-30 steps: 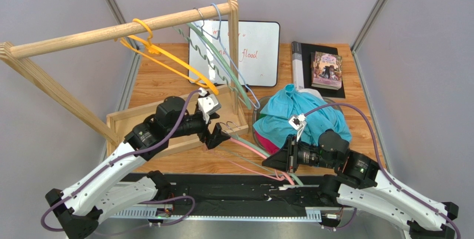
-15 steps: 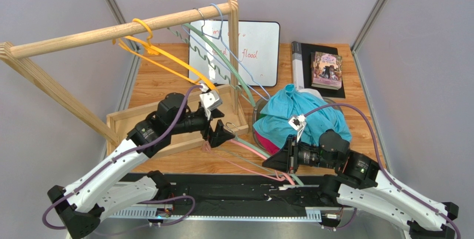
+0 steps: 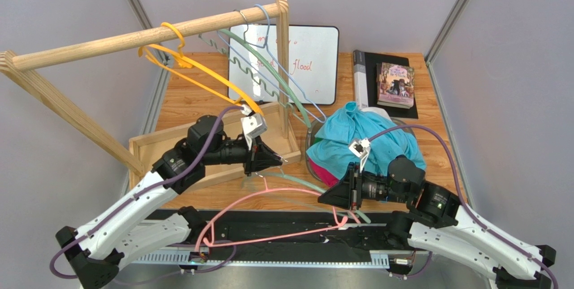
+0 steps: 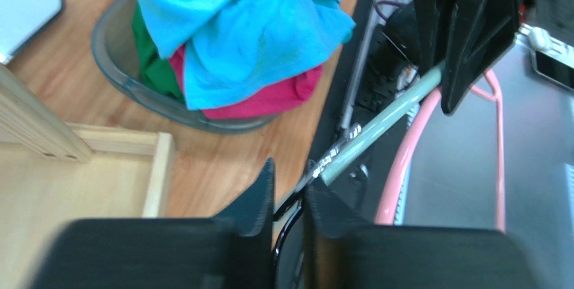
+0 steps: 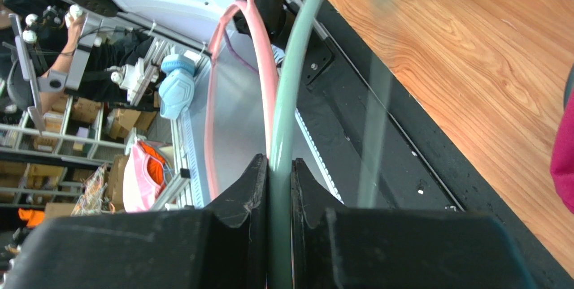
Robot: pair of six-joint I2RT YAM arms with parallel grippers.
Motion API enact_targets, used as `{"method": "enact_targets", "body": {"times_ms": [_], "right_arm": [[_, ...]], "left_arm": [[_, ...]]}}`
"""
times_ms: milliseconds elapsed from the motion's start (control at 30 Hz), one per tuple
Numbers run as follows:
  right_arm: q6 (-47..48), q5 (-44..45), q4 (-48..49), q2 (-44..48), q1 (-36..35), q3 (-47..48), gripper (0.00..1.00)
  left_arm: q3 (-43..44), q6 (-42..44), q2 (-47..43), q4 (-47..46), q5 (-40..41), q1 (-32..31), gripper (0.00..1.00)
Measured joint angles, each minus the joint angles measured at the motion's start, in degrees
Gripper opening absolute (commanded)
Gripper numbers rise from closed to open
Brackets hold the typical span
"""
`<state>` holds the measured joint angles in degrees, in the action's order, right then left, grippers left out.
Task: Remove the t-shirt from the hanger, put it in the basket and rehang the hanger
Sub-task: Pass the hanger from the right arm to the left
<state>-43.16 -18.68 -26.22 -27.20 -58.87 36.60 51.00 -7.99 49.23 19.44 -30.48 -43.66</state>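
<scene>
Since the teal t-shirt (image 3: 360, 134) already lies heaped in the clear tub (image 4: 111, 40), on top of pink and green cloth, I judge the bare green hanger (image 4: 387, 122) is what is left to handle. My left gripper (image 4: 288, 183) is drawn nearly together on its wire hook. My right gripper (image 5: 276, 168) pinches its shoulder bar. I would lift both ends level, holding the hook firmly so it cannot twist. The tray wall (image 4: 158, 168) sits just beside my left fingers and the tub rim is near my right. A pink hanger (image 4: 403, 171) is also pinched in my right gripper, beside the bar. Open room lies above the bare wood between.
</scene>
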Motion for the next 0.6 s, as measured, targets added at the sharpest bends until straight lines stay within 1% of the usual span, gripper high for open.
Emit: {"method": "enact_targets", "body": {"times_ms": [100, 167, 200, 233, 267, 300, 367, 400, 433, 467, 500, 600], "right_arm": [[1.77, -2.16, 0.2, 0.46, -0.09, 0.26, 0.0], [2.73, -2.78, 0.74, 0.33, -0.31, 0.57, 0.0], [3.02, -2.93, 0.92, 0.09, -0.33, 0.96, 0.01], [3.52, -2.91, 0.98, -0.31, -0.44, 1.44, 0.05], [3.82, -2.78, 1.03, -0.7, -0.5, 1.75, 0.11], [4.2, -2.49, 1.01, -1.2, -0.61, 2.1, 0.26], [5.11, -1.14, 0.26, -2.45, -0.79, 3.08, 0.43], [5.35, 1.77, -0.52, -3.17, -0.76, 3.63, 0.54], [5.35, 4.61, -1.11, -3.82, -0.46, 4.04, 0.59], [5.77, 8.66, -1.75, -4.66, -0.04, 4.79, 0.61], [5.64, 11.3, -2.27, -5.35, 0.13, 5.4, 0.68], [5.99, 22.27, -6.38, -7.26, 0.2, 8.7, 0.74]], "left_arm": [[-0.09, -1.73, -2.69, 2.4, -3.32, -0.22, 0.0], [-0.09, -1.92, -4.61, 2.91, -3.78, -0.59, 0.0], [-0.09, -2.12, -5.35, 2.95, -3.74, -0.61, 0.0], [-0.09, -2.14, -6.14, 2.99, -3.45, -0.66, 0.0], [-0.13, -2.19, -6.8, 2.99, -2.93, -0.72, 0.0], [-0.31, -2.21, -7.39, 2.99, -2.27, -0.79, 0.0], [-0.68, -2.32, -8.37, 3.39, -0.98, -0.83, 0.0], [-0.68, -2.49, -8.59, 3.82, -0.13, -0.9, 0.0], [-0.68, -2.95, -8.9, 4.5, 1.38, -1.05, 0.0], [-0.61, -3.45, -9.05, 5.25, 3.13, -1.2, 0.0], [-0.55, -3.93, -9.05, 5.84, 5.09, -1.25, 0.0], [-0.26, -5.07, -8.15, 7.72, 12.46, -1.25, 0.0]]}}
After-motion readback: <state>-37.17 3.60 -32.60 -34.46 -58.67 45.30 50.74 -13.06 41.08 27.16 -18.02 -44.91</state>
